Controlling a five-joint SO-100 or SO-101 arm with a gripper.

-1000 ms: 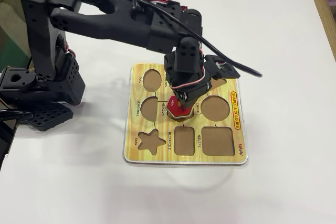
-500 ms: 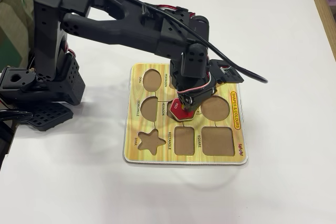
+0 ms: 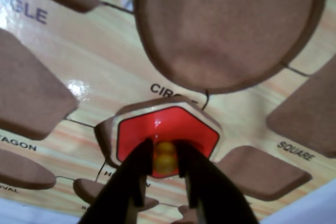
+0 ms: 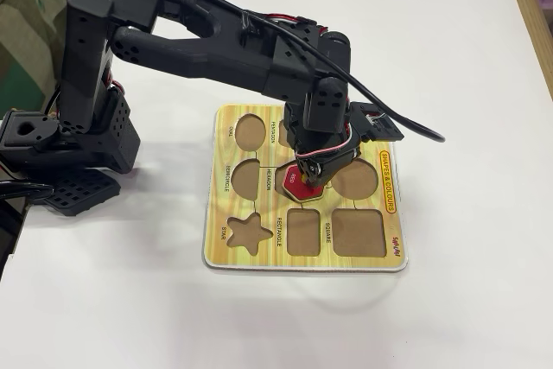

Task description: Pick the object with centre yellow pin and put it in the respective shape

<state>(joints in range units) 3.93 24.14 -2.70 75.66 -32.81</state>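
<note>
A red hexagon piece (image 3: 168, 129) with a yellow centre pin (image 3: 165, 157) is over the hexagon recess of the yellow wooden shape board (image 3: 105, 61). A brown strip of the recess shows along its left and top edges, so it lies slightly off to the right. I cannot tell whether it is fully seated. My gripper (image 3: 166, 153) is shut on the yellow pin, one black finger on each side. In the fixed view the gripper (image 4: 307, 174) points down at the red piece (image 4: 298, 184) in the middle of the board (image 4: 259, 257).
Empty brown recesses surround the piece: circle (image 3: 226, 24), square (image 3: 310, 108), rectangle (image 3: 260, 174), and a star (image 4: 246, 232) at the board's front left. The arm's base (image 4: 69, 144) stands left of the board on a white table (image 4: 449, 32).
</note>
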